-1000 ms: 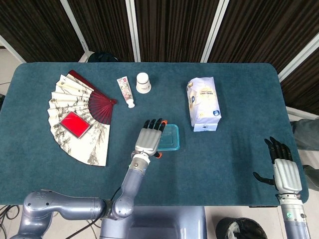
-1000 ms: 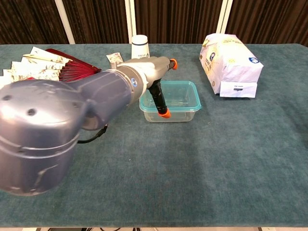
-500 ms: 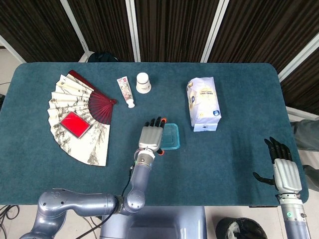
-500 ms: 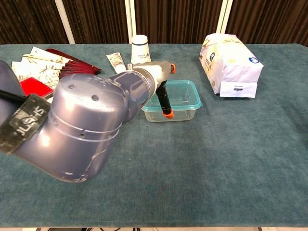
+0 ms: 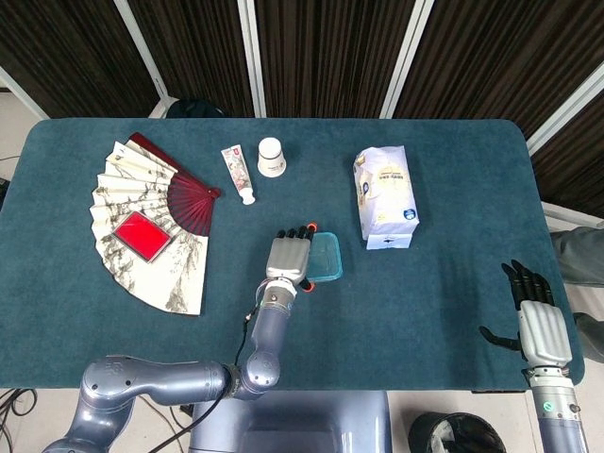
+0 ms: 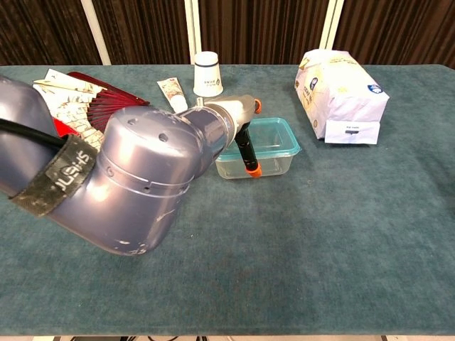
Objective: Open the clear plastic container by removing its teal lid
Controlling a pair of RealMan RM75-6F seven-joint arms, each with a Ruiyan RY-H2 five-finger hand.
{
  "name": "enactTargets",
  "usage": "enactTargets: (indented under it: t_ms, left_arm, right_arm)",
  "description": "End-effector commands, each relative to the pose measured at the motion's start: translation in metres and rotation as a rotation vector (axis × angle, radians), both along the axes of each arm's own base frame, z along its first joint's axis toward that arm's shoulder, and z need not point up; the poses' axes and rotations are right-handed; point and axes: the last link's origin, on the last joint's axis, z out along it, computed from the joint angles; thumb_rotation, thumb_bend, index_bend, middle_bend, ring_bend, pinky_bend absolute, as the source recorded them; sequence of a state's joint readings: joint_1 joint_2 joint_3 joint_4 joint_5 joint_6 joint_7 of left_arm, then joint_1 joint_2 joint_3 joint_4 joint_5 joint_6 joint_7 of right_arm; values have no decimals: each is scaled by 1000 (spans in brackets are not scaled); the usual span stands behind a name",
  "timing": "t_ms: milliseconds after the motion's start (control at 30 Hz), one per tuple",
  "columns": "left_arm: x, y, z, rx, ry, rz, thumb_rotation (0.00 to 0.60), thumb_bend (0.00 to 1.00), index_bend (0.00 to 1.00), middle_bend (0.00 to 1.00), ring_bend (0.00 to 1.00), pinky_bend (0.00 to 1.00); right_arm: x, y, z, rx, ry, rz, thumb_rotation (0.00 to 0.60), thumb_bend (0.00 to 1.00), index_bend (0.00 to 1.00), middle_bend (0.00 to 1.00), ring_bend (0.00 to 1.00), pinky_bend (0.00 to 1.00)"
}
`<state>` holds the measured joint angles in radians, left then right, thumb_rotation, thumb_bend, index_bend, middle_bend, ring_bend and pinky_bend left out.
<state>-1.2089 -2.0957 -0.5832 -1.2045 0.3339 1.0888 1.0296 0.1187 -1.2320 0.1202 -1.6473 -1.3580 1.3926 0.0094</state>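
On my surface [image 5: 453, 302] I count one clear plastic container [image 5: 324, 257] with one teal lid [image 6: 274, 135], one folding fan [image 5: 146, 222] at nine o'clock, one tube [image 5: 238, 173] and one white cup [image 5: 271, 157] toward twelve, one white bag [image 5: 385, 196] at two

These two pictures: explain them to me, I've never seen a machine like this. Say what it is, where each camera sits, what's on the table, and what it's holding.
It is a two-armed robot with human-like hands, steered by a person. The head view looks down from above; the chest view looks across from lower down, so its left arm fills the foreground.

On the teal table lie a paper fan, a tube, a white cup, a white bag and the clear container with its teal lid.

The left hand rests over the container's left edge; the lid is still on. The right hand holds nothing, at the table's near right edge.
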Motion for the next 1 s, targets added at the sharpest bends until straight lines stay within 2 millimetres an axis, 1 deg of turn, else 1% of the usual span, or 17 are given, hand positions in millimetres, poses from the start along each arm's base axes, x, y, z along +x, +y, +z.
enactTargets:
  t_ms: [33, 200, 300, 533, 667, 767, 1000]
  left_arm:
    - [-1, 0, 0, -1, 1, -24, 600, 170, 171, 279, 275, 430]
    - [-3, -2, 5, -18, 8, -106, 600, 173, 189, 285, 279, 436]
    - [-6, -4, 11, -41, 24, -197, 600, 173, 189, 285, 279, 435]
    - [-24, -12, 18, -146, 59, -392, 600, 172, 189, 288, 279, 422]
    - [-34, -18, 15, -198, 53, -449, 600, 173, 189, 287, 278, 421]
    - [-38, -24, 10, -228, 42, -474, 600, 173, 189, 286, 278, 419]
    - [-34, -37, 1, -253, -17, -507, 600, 173, 189, 284, 278, 419]
  right_arm:
    - [0, 0, 0, 0, 0, 0, 600, 227, 0, 0, 0, 0]
    - [1, 0, 0, 4, 1, 2, 600, 226, 0, 0, 0, 0]
    - [1, 1, 0, 3, 5, 7, 600, 226, 0, 0, 0, 0]
    - [5, 2, 0, 14, 22, 38, 600, 226, 0, 0, 0, 0]
    - [15, 5, -5, 34, 30, 85, 600, 227, 0, 0, 0, 0]
    - [23, 8, -11, 53, 41, 121, 600, 227, 0, 0, 0, 0]
    - [47, 9, -31, 82, 2, 169, 600, 227, 0, 0, 0, 0]
